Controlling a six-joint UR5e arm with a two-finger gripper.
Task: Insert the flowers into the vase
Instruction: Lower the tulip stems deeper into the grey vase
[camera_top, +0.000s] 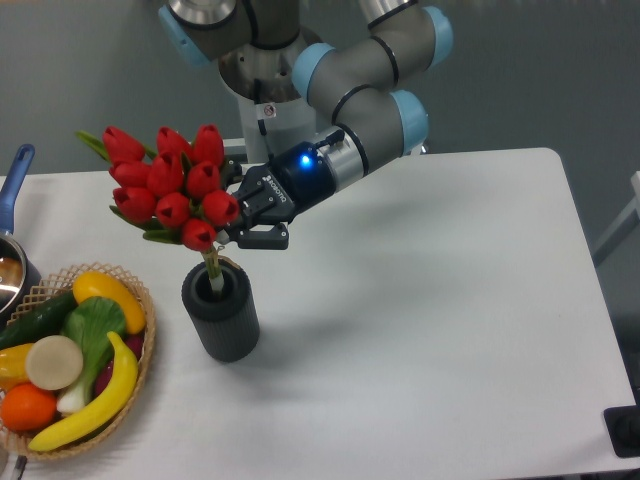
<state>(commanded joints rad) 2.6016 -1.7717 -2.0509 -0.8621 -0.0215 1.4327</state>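
Note:
The flowers (172, 189), a tight bunch of red tulip buds with green leaves, lean up and to the left above the vase (221, 311). Their thin green stems run down into the vase's round mouth. The vase is a dark grey ribbed cylinder standing upright on the white table. My gripper (243, 215) comes in from the right and is shut on the flowers just below the buds, right above the vase's mouth. The stem ends inside the vase are hidden.
A wicker basket (143, 318) holding a banana, an orange and other fruit and vegetables sits at the front left, close to the vase. A blue-handled metal pot (12, 225) pokes in at the left edge. The arm's base stands behind the table.

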